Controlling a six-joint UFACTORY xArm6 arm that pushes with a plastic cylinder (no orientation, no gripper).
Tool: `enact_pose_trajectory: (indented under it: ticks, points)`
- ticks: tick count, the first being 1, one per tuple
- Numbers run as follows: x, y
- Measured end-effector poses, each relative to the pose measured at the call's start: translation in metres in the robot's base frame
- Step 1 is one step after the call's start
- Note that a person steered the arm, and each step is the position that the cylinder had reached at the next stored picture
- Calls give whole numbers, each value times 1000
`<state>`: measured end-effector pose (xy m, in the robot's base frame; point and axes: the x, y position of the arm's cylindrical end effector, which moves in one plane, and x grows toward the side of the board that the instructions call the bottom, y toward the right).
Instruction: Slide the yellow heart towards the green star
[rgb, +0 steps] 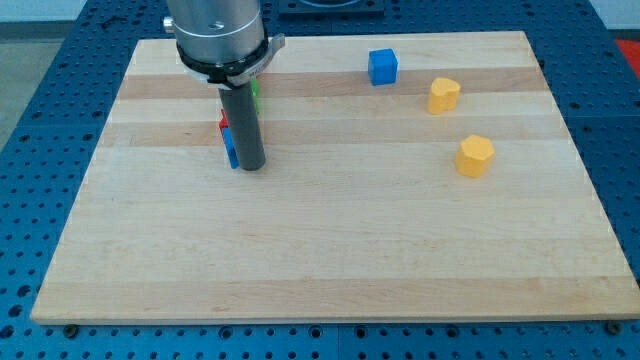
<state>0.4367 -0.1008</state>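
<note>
A yellow heart (444, 95) sits on the far right of the wooden surface (330, 250), with a yellow hexagon-like block (476, 156) nearer and a blue cube (382, 67) to its left. Well apart, at far left, my tip (251, 166) rests among partly hidden blocks: a green one (255, 92), a red one (224, 122) and a blue one (230, 146). The end effector is a plain rod, holding nothing.

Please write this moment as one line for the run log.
tip: beside blue block, red block, green block, all partly hidden | yellow heart: untouched, view's right | yellow block: below it | blue cube: top
</note>
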Motion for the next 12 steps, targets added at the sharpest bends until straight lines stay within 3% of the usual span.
enact_pose_trajectory:
  ticks: [2, 3, 4, 7, 8, 9, 12]
  points:
    - [12, 22]
    - [20, 69]
    - [-12, 95]
    - [-37, 257]
    - [-64, 291]
    - [-95, 295]
    - [-113, 246]
